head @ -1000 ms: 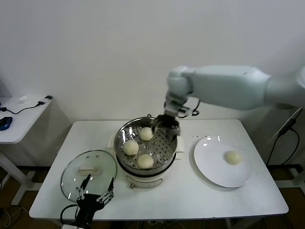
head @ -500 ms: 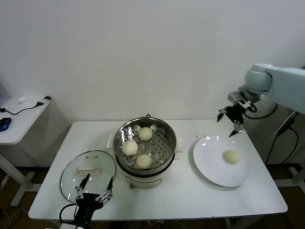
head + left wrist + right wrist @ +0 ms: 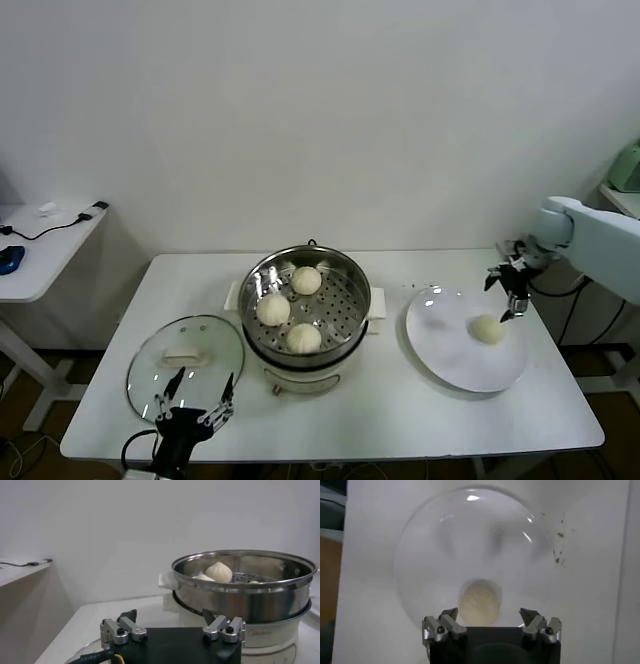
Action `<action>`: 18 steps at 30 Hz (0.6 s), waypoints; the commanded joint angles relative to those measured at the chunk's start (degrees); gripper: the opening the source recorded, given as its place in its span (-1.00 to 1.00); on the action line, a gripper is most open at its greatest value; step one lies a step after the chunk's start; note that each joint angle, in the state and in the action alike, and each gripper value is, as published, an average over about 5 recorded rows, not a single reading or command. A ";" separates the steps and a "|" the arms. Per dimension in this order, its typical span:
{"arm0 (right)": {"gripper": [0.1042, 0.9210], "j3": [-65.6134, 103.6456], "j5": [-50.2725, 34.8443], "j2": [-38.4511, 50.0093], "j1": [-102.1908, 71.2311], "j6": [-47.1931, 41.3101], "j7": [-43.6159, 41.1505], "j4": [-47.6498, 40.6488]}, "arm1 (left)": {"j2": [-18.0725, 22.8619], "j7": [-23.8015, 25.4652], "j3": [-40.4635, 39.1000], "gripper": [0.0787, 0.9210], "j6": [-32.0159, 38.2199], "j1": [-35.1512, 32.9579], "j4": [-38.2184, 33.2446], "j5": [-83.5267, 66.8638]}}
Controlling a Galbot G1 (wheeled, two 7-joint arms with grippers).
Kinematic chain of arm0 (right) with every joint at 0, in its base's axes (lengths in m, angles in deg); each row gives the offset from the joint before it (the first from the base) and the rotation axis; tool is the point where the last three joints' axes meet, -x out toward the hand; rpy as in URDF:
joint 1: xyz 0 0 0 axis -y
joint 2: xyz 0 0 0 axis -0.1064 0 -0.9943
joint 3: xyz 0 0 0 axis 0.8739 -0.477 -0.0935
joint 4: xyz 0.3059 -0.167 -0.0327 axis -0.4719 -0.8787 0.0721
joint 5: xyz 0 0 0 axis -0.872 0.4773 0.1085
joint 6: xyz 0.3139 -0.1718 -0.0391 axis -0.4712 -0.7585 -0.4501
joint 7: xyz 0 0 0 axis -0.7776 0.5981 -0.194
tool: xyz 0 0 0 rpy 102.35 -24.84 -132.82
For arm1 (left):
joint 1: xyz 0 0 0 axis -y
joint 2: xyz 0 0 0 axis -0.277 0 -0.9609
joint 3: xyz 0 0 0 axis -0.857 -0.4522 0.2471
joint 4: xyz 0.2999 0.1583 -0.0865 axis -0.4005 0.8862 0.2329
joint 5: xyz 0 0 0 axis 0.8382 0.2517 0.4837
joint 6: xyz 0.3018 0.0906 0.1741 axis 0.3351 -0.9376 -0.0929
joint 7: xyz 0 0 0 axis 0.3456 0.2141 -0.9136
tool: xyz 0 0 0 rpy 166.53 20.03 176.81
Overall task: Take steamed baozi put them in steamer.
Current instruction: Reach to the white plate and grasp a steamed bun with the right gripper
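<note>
Right gripper hovers open just above the last baozi — not touching.

Open right gripper above baozi — plate

Steamer: polished silver steel wall, perforated tray dotted with regular rows of small holes, white base and white side handles. Steamed baozi: cream-white, plain; three on the tray, a fourth of the same colour on the plate, which is plain glossy white. Glass lid: clear, pale knob. Table: plain white. Left gripper and right gripper: black bodies, silver-grey fingers. Right arm shell: pale blue-grey. Wall: off-white, unpatterned.
</note>
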 commanded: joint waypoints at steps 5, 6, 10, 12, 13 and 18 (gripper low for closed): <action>0.76 10.34 5.06 -2.68 -12.62 -2.04 1.90 -8.39 | 0.12 -0.13 -0.13 0.77 -0.05 -0.28 0.05 0.01; 0.76 10.38 5.22 -2.72 -12.63 -2.11 2.07 -8.46 | 0.12 -0.15 -0.15 0.77 -0.04 -0.30 0.05 0.01; 0.76 11.20 5.23 -2.88 -12.96 -2.31 3.21 -8.63 | 0.06 -0.19 -0.34 0.77 -0.01 -0.25 0.04 -0.01; 0.76 11.72 5.10 -2.98 -13.19 -2.46 3.66 -8.51 | 0.03 -0.19 -0.44 0.77 0.00 -0.21 0.04 0.04; 0.76 11.74 5.04 -2.96 -13.20 -2.58 3.71 -8.28 | 0.00 -0.19 -0.48 0.77 0.00 -0.21 0.04 0.07; 0.67 10.68 5.12 -2.68 -12.70 -3.00 3.44 -7.30 | -0.19 -0.18 -0.47 0.77 0.04 -0.25 0.03 0.21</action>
